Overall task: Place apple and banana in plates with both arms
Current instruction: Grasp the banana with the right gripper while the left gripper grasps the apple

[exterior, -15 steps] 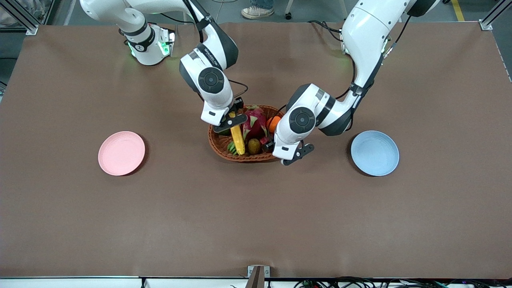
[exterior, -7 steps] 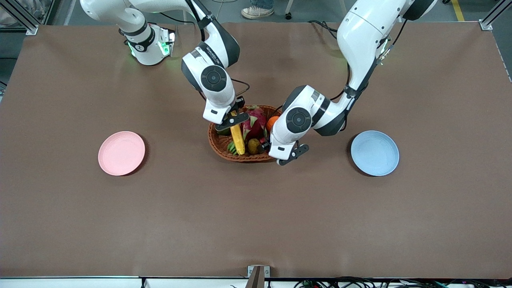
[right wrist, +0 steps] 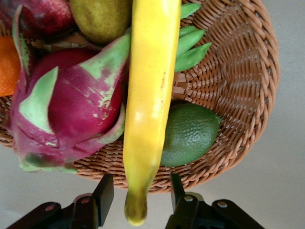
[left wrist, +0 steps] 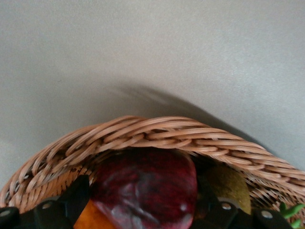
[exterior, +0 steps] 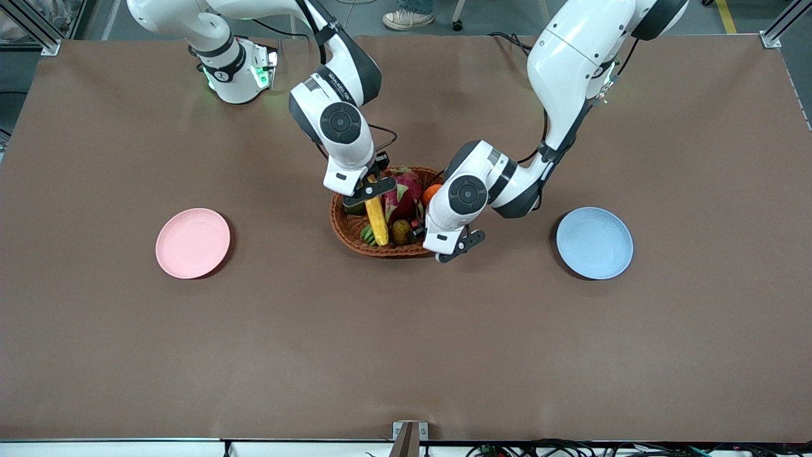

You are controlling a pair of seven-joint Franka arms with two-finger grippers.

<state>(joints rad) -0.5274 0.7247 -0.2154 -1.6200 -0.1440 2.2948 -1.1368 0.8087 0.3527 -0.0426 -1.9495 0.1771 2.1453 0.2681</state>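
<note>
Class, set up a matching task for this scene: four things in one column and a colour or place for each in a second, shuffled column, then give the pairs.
1. banana
2. apple
3. plate toward the right arm's end
4. plate toward the left arm's end

A. light blue
B. between the left tool's fingers
C. pale pink
D. tip between the right tool's fingers

Pairs: 1-D, 2-B, 3-C, 4-A

2 white arms [exterior: 571, 57], black joint caps, seemingly black cables.

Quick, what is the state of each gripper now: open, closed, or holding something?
Left gripper: open, fingers either side of the small dark red apple in the brown wicker basket.
Right gripper: open around the long yellow banana.
</note>
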